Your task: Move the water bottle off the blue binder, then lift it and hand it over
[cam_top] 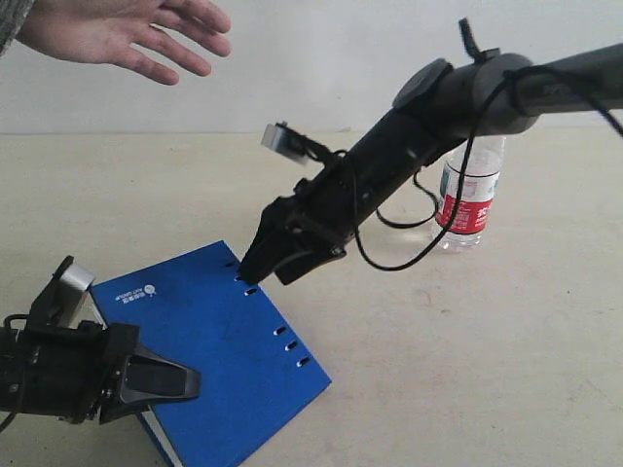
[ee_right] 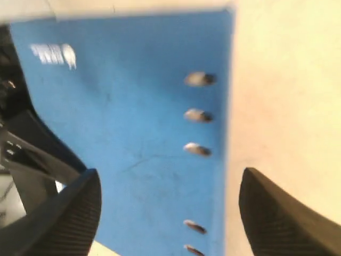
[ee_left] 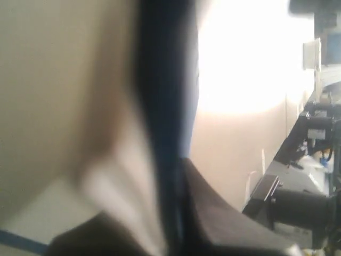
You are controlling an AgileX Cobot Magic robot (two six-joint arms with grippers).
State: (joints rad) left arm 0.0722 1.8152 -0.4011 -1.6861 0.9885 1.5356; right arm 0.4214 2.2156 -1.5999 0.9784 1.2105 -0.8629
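Observation:
The blue binder (cam_top: 214, 331) is held up by my left gripper, slots along its right edge, white logo near its far left corner. At the binder's near left edge sits my left gripper (cam_top: 165, 381), shut on the cover and white pages (ee_left: 165, 106), which run blurred between its dark fingers (ee_left: 224, 213). My right gripper (cam_top: 261, 272) hangs open just above the slotted edge (ee_right: 198, 114), with nothing between its fingertips (ee_right: 80, 202). The water bottle (cam_top: 470, 199) stands upright on the table to the right of the binder, behind my right arm; its cap is hidden.
A person's open hand (cam_top: 127, 34) reaches in at the top left, palm toward the camera. The beige table (cam_top: 506, 350) spreads to the right of the binder. A black cable (cam_top: 409, 255) loops under my right arm.

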